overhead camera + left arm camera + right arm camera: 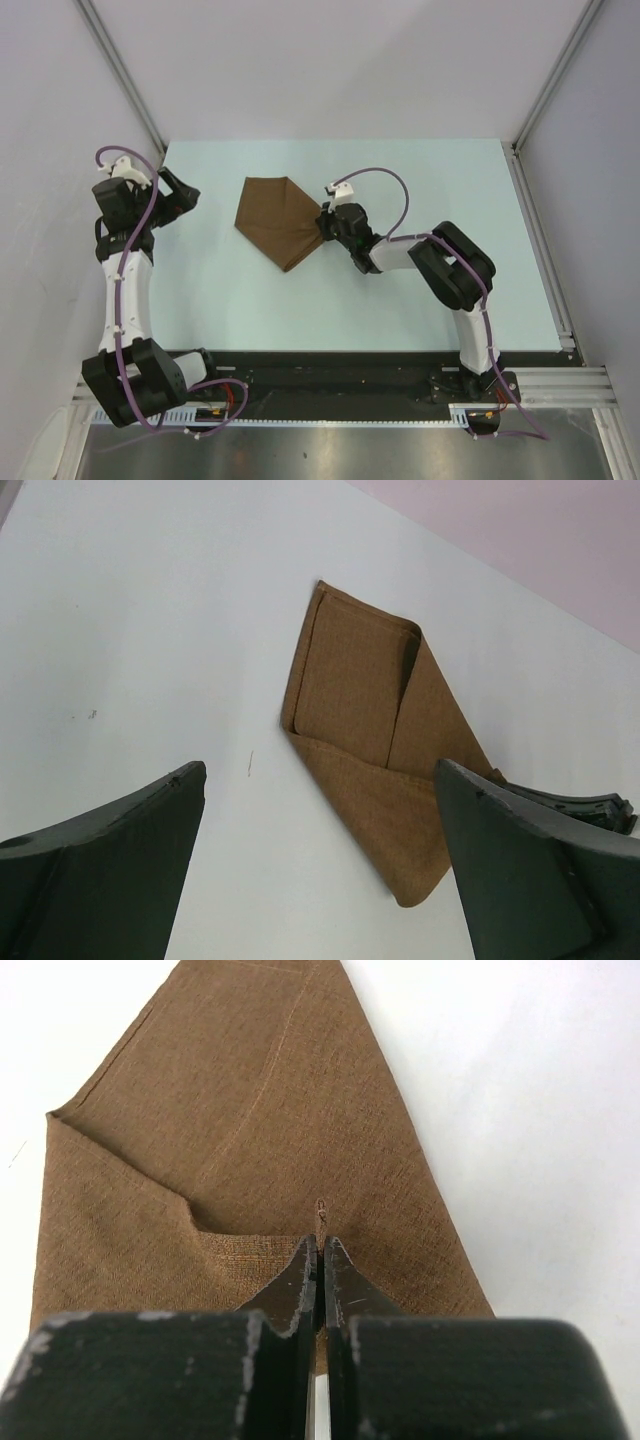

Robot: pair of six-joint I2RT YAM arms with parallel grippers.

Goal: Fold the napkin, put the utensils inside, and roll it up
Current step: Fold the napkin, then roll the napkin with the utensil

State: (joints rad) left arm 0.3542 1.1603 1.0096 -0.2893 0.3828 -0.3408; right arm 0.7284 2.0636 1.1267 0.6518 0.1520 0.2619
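The left arm [125, 290] and right arm [472, 340] have white links, black joint housings and a purple cable looped along each. The left fingers [110, 870] are broad wedges, perhaps greenish-black. The right fingers [295, 1295] show pale scuffs.

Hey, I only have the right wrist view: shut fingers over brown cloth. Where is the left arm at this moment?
Observer: The left gripper hangs over the left side of the table, well apart from the napkin.
Operator: Are its jaws open?
Observer: Yes, wide open, with nothing between them.
Operator: What is the napkin's whole outline?
Observer: It is a folded packet, broad at the far side and tapering to a point toward the arm bases.
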